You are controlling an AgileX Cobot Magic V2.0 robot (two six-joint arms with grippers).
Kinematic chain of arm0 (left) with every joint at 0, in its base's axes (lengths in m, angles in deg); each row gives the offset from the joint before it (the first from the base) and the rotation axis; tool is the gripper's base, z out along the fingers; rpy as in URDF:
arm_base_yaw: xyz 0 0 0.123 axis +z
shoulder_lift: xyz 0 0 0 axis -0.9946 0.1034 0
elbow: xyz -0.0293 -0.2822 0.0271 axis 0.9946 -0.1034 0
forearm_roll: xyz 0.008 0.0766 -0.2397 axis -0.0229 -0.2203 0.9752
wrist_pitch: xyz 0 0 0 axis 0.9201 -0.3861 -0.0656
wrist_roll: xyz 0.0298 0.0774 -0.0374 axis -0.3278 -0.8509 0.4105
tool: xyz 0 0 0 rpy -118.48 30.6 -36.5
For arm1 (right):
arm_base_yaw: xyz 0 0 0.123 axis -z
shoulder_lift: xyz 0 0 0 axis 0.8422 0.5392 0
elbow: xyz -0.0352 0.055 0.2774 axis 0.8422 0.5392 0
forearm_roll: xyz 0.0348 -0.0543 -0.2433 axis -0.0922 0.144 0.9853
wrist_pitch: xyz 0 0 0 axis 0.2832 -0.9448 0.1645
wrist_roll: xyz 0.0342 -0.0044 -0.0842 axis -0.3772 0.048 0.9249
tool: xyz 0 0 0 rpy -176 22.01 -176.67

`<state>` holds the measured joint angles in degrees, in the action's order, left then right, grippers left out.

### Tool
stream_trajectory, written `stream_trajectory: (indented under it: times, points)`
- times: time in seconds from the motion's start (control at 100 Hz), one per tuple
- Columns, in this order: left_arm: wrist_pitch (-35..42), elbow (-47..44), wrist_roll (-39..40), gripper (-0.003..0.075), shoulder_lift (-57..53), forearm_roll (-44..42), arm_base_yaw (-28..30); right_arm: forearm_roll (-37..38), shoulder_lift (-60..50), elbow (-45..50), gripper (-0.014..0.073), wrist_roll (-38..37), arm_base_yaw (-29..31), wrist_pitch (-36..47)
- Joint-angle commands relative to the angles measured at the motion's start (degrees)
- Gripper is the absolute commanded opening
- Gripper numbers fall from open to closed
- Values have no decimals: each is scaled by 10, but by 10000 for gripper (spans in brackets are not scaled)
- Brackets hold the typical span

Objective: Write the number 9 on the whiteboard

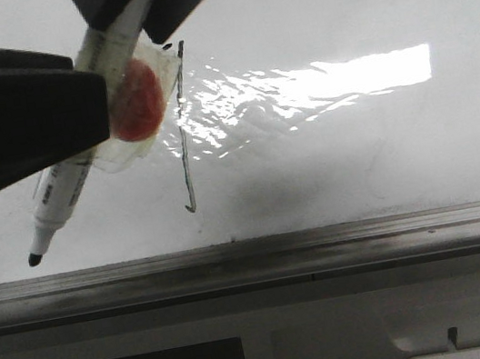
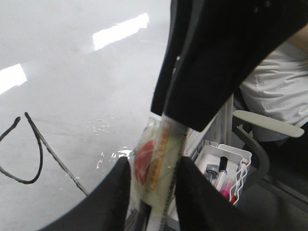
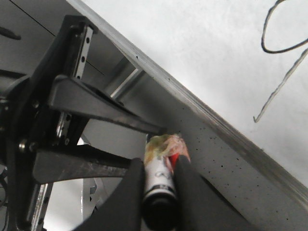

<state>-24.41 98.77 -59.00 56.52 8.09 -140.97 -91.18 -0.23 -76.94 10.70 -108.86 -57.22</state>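
Your whiteboard (image 1: 355, 151) fills most of the front view, with one grey rail (image 1: 325, 248) along its near edge and one glare patch. Two pincers meet over it. The left gripper (image 2: 151, 192) is clamped on the taped, red-patched middle of the marker (image 1: 63, 195). The right gripper (image 3: 159, 192) pinches the same marker's black rear end, so both grip one pen.

Off to the side in the left wrist view you have one white tray (image 2: 240, 156). It holds a few pens, one black-capped and one pink. The exact count is hard to make out.

The marker slants down, its black tip near the board's lower edge. You cannot tell whether it touches.

The number 9 (image 1: 185, 152) sits on the board just beside the marker. From the front only its stem and hook show, the loop hidden behind the grippers. Both wrist views cut the loop off at the frame edge.
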Motion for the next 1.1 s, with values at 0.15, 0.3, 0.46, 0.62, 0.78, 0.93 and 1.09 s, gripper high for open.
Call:
stream_trajectory:
  times: [0.15, 0.3, 0.46, 0.62, 0.78, 0.93, 1.09]
  points:
    - [14, 16, 6, -2, -3, 9, -4, -10, -11, -20, -69, 4, 1, 31]
    - [-11, 16, 6, 157, -3, 9, -4, -11, -11, -20, -69, 4, 1, 28]
    - [-10, 16, 6, 247, -3, 12, -4, -14, -11, -20, -69, 4, 1, 31]
    - [-11, 16, 6, 239, -3, 13, -4, -14, -11, -20, -69, 4, 1, 29]
    - [-10, 16, 6, 148, -3, 13, -4, -14, -11, -20, -69, 5, 1, 33]
    - [-10, 16, 6, -4, -3, 13, -4, -14, -11, -20, -69, 12, 1, 42]
    - [-9, 16, 6, -20, -3, 13, -4, -14, -11, -20, -50, 13, 1, 40]
